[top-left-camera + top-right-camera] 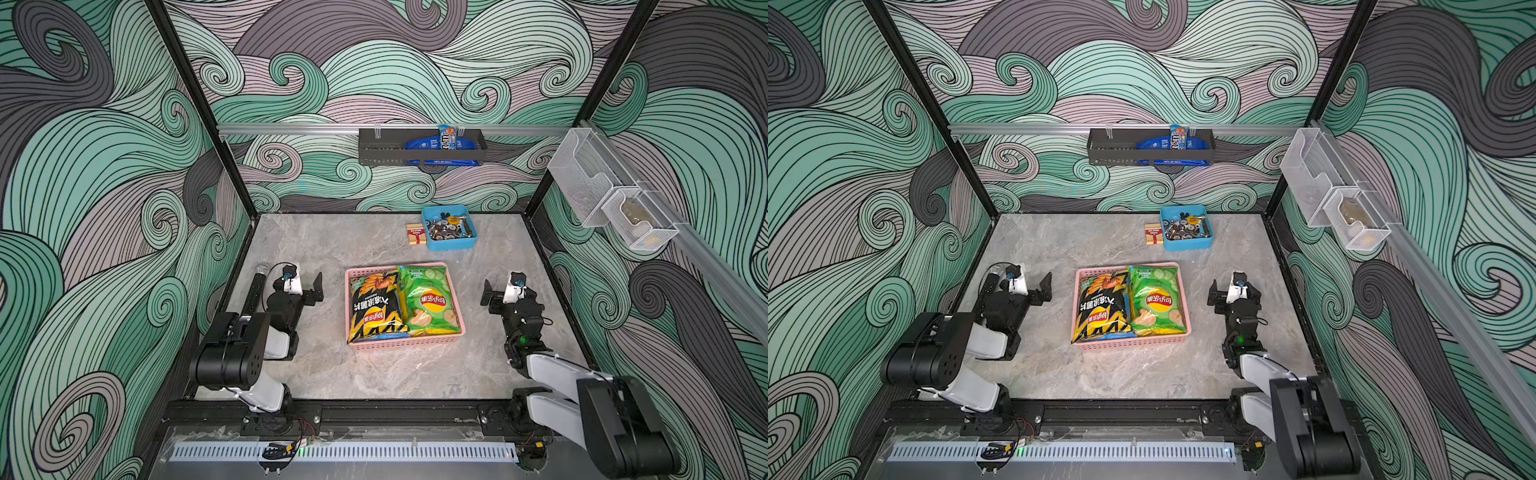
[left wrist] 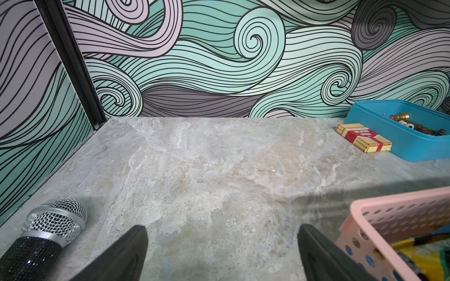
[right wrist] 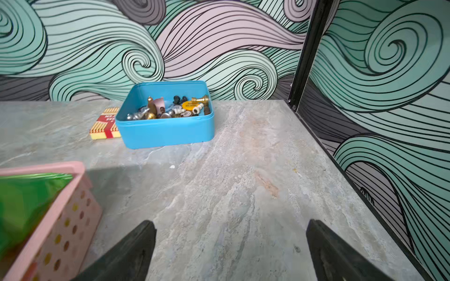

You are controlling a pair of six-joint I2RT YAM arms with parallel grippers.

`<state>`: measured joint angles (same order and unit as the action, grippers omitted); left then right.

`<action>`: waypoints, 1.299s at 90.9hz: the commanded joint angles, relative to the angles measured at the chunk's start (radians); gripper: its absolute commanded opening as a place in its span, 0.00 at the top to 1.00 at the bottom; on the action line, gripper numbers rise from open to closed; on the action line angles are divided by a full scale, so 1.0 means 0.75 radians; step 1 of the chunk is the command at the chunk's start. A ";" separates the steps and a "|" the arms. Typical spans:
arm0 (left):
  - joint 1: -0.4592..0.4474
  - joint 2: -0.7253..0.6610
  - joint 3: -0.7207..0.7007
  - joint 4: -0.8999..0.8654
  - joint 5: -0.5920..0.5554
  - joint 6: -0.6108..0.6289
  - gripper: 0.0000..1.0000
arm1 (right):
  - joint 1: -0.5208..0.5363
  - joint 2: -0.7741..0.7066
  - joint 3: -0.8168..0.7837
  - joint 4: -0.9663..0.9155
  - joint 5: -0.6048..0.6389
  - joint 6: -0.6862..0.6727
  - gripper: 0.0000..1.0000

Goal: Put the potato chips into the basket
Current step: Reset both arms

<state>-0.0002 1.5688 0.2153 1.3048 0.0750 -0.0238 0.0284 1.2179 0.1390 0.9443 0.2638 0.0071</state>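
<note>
Pink basket has bare tabletop either side; left tool and right tool gape wide.

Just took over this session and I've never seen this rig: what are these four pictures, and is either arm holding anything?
These are two robot arms on a tabletop, each ending in a two-fingered pincer. The two wide pictures come from one overhead stereo camera and show nearly the same view. The two close ones come from a camera on each wrist. The left pincer and the right pincer are both open and empty, one on each side of the pink basket. In it a black bag and a green bag of chips lie side by side; slivers of blue and yellow show beneath them. Farther back sit a blue tub of small pieces and a red-and-cream box. A microphone lies by the left arm.
</note>
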 commanded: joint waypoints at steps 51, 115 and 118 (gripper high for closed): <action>0.011 0.019 -0.009 0.116 -0.002 -0.005 0.01 | -0.050 0.436 0.034 0.645 -0.194 -0.061 0.00; 0.011 0.018 -0.009 0.115 -0.002 -0.005 0.01 | -0.051 0.446 0.072 0.595 -0.158 -0.046 0.00; 0.012 0.019 -0.009 0.115 -0.002 -0.005 0.01 | -0.050 0.446 0.072 0.596 -0.156 -0.046 0.00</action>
<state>-0.0002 1.5696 0.2127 1.3617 0.0750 -0.0238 -0.0059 1.5539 0.1841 1.3941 0.1326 -0.0273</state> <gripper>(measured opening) 0.987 0.998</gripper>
